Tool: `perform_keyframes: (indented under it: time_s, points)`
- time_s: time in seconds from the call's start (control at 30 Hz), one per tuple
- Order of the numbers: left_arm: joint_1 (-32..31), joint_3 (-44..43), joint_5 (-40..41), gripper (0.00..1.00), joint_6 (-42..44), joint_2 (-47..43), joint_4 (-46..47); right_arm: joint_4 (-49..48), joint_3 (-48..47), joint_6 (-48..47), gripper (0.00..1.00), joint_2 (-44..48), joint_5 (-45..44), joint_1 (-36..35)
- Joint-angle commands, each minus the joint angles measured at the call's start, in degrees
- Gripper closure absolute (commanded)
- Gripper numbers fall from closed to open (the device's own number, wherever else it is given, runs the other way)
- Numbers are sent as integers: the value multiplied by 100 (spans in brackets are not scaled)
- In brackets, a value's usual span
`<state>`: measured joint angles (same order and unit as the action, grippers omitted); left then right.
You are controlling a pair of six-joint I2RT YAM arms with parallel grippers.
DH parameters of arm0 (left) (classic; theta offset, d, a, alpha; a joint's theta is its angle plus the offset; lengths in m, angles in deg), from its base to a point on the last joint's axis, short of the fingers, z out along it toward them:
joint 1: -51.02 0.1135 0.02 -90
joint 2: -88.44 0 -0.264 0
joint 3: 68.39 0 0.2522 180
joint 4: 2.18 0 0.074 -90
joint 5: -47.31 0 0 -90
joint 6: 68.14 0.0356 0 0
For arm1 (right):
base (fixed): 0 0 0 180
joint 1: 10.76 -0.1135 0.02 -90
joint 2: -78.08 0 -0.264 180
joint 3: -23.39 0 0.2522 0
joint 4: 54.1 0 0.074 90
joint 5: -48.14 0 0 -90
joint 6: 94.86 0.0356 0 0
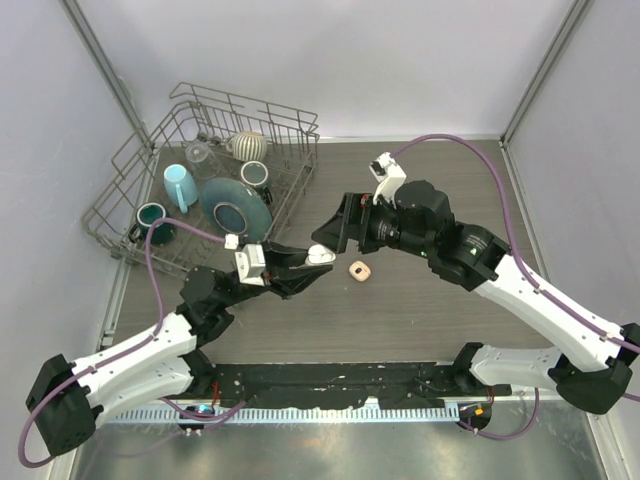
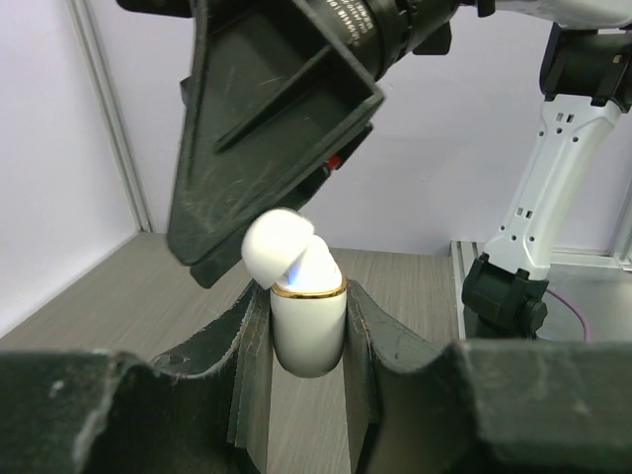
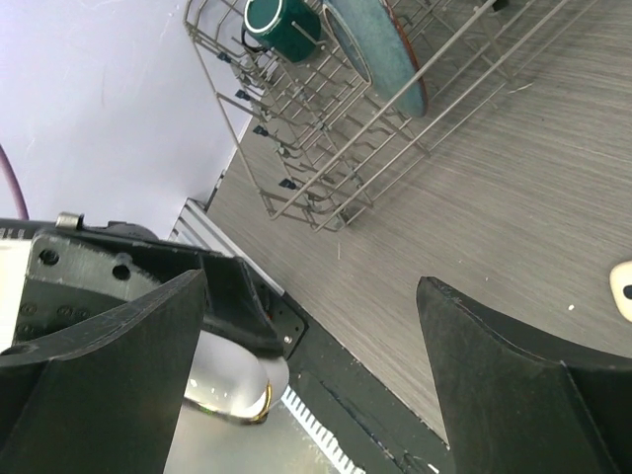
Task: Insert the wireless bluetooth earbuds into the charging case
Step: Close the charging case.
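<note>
My left gripper (image 1: 312,262) is shut on the white charging case (image 1: 320,255), held upright above the table. In the left wrist view the case (image 2: 307,331) has a gold rim, its lid (image 2: 276,243) tipped open to the left, and a bluish glow in its mouth. I cannot tell if an earbud sits inside. My right gripper (image 1: 335,228) is open, its fingers (image 2: 267,128) close above the lid. In the right wrist view the case (image 3: 232,385) shows beside the right gripper's left finger (image 3: 109,375). A small cream piece (image 1: 360,270) lies on the table nearby; I cannot tell what it is.
A wire dish rack (image 1: 215,190) stands at the back left with mugs, a ribbed bowl and a blue-green plate (image 1: 236,208). It also shows in the right wrist view (image 3: 336,148), with a teal mug (image 3: 281,25). The cream piece shows at that view's right edge (image 3: 622,289).
</note>
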<state>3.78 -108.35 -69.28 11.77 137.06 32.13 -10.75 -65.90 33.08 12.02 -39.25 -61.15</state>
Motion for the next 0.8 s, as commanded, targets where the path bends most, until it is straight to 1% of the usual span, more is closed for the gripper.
perform_keyframes:
  time_s: [0.0,0.2,0.3,0.33,0.37,0.4,0.47,0.5,0.53,0.57,0.6,0.63,0.67,0.7,0.73,0.77]
  points:
    - [13,-202,259,100,7,-28,422,127,214,-23,7,225,283,-32]
    - [13,-184,479,100,-90,-54,326,214,459,4,8,366,354,-41]
    - [13,-246,646,100,-142,-107,71,311,574,21,8,436,223,-41]
    - [13,-272,672,100,-160,-107,-147,346,592,30,8,471,161,-41]
    - [22,-333,707,99,-212,-116,-254,399,583,47,7,515,21,-41]
    - [14,-377,777,100,-239,-107,-368,512,592,100,8,559,-563,-41]
    - [22,-604,944,100,-449,-72,-990,601,740,424,7,805,-1285,-41]
    - [14,-754,1084,100,-502,-29,-1341,740,802,591,6,892,-1968,-41]
    - [13,-938,1077,100,-547,129,-2197,811,855,801,5,989,-2280,-32]
    - [13,-1366,1086,100,-599,278,-2623,873,908,908,5,1121,-2465,-23]
    - [5,-1579,1103,100,-765,419,-3045,961,926,978,4,1200,-2633,-23]
    - [5,-1764,1251,100,-897,551,-3728,988,952,1162,4,1253,-2878,-15]
    - [5,-2036,1374,100,-1073,848,-3970,1005,1013,1251,4,1332,-2967,-15]
    - [5,-2126,1489,100,-1370,964,-4173,1093,1031,1365,3,1376,-3090,-15]
    - [13,-2196,1525,100,-1495,1130,-4436,1172,1049,1531,3,1420,-3335,-15]
    - [5,-2266,1473,100,-1574,1350,-4508,1251,1092,1837,3,1473,-3511,-6]
